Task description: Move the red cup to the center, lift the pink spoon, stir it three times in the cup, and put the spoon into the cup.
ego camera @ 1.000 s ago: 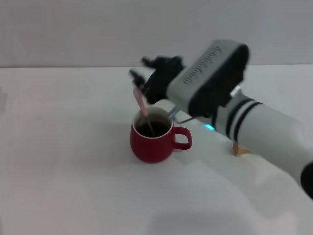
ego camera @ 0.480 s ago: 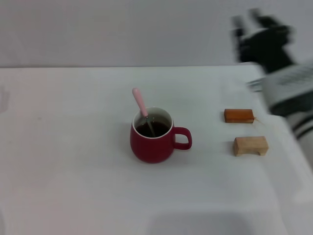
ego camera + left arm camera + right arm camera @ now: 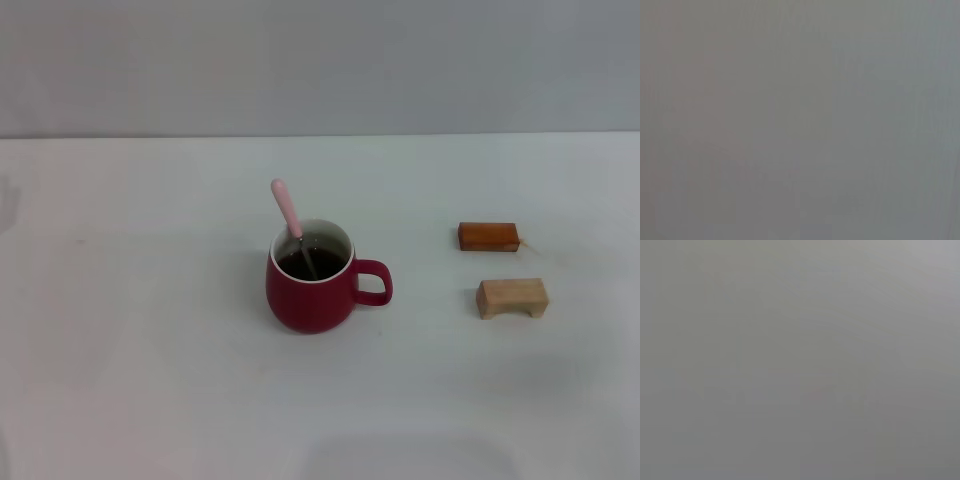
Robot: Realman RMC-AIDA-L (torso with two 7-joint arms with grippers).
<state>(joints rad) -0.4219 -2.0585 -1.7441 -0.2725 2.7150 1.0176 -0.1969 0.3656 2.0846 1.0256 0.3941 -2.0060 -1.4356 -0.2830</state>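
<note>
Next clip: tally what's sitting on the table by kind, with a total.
Cups: 1, the red cup
Spoons: 1, the pink spoon, standing in the cup
Blocks: 2, an orange-brown block and a light wooden block
Total: 4

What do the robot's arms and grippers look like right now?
Neither arm nor gripper shows in any current view, so their look cannot be told. The head view holds only the rounded dark-red ceramic cup with the pink-handled metal spoon standing in it and two blocks to the right of the cup; both wrist views show plain grey.
</note>
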